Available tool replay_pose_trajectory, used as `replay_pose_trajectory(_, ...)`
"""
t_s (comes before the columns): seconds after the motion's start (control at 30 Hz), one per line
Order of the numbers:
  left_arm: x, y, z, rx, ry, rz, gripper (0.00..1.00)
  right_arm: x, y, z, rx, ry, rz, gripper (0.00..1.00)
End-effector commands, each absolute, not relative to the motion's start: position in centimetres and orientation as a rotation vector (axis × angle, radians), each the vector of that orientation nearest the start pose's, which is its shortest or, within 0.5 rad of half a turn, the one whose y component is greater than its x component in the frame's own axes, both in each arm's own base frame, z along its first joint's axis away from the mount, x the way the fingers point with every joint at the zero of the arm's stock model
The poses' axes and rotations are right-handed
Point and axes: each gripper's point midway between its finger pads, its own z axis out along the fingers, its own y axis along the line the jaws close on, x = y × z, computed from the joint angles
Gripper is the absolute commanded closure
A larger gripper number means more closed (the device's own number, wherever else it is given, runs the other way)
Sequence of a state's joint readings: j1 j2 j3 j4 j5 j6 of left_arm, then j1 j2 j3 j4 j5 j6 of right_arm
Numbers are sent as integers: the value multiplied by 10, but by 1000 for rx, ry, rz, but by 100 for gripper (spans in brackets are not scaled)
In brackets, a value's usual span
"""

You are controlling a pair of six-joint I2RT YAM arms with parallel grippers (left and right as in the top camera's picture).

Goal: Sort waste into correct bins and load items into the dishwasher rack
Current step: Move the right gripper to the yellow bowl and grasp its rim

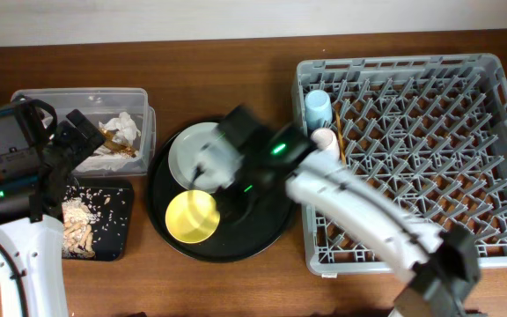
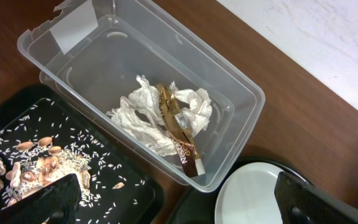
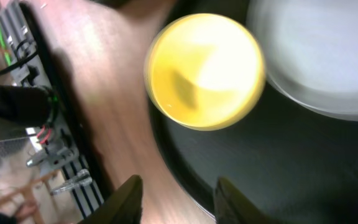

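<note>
L claw point(image 2: 176, 190) is wide open w/ nothing in it. It hangs over the spot where the clear box point(image 2: 241, 93) meets the black tray point(image 2: 5, 134). In the box are white tissues point(image 2: 145, 115) & a gold wrapper point(image 2: 180, 134) lying on top of them. Food scraps point(image 2: 33, 165) lie in the black tray. Box & black tray are at the L end of the table point(image 1: 227, 70).

R claw point(image 3: 179, 199) is part open, w/ a narrow gap & nothing btwn its fingers point(image 3: 128, 198). The R wrist view is blurry. The claw hangs over the round tray point(image 3: 278, 168), near the yellow bowl point(image 3: 204, 71). The bowl sits on the round tray, right by the plate point(image 3: 322, 56). Can't tell if they touch. Both look empty.

The rack point(image 1: 412, 220) is on the R side of the table. The blue cup point(image 1: 317, 107) & pink cup point(image 1: 326, 141) are in it, in the far corner nearest the round tray, one next to the other. The chopsticks point(image 1: 340, 141) lie in the rack too, just beside the pink cup.
</note>
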State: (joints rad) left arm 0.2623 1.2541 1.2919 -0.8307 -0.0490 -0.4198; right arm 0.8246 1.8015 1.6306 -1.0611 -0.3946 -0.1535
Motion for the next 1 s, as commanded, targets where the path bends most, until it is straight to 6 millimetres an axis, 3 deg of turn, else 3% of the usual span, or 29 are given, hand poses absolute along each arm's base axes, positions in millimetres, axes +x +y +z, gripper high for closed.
replay_pose_trajectory(0.0, 338, 100, 264, -814, 2203, -27, 1, 206, 381, 138, -1577, 2413, 559, 58)
replay_pose_trajectory(0.2, 338, 100, 264, -814, 2203, -27, 1, 199, 410, 101, -1659, 2314, 322, 54)
replay_pose_trajectory(0.63, 338, 100, 264, -814, 2203, -27, 1, 205, 426, 33, -1699, 2359, 277, 53)
replay_pose_trajectory(0.7, 338, 100, 264, -814, 2203, -27, 1, 204, 425, 26, -1706, 2370, 269, 59)
replay_pose_trajectory(0.83, 338, 100, 264, -814, 2203, -27, 1, 204, 424, 24, -1710, 2377, 264, 83)
replay_pose_trajectory(0.93, 338, 100, 264, -814, 2203, -27, 1, 204, 423, 35, -1705, 2375, 268, 89)
replay_pose_trajectory(0.97, 338, 100, 264, -814, 2203, -27, 1, 205, 420, 46, -1701, 2380, 267, 95)
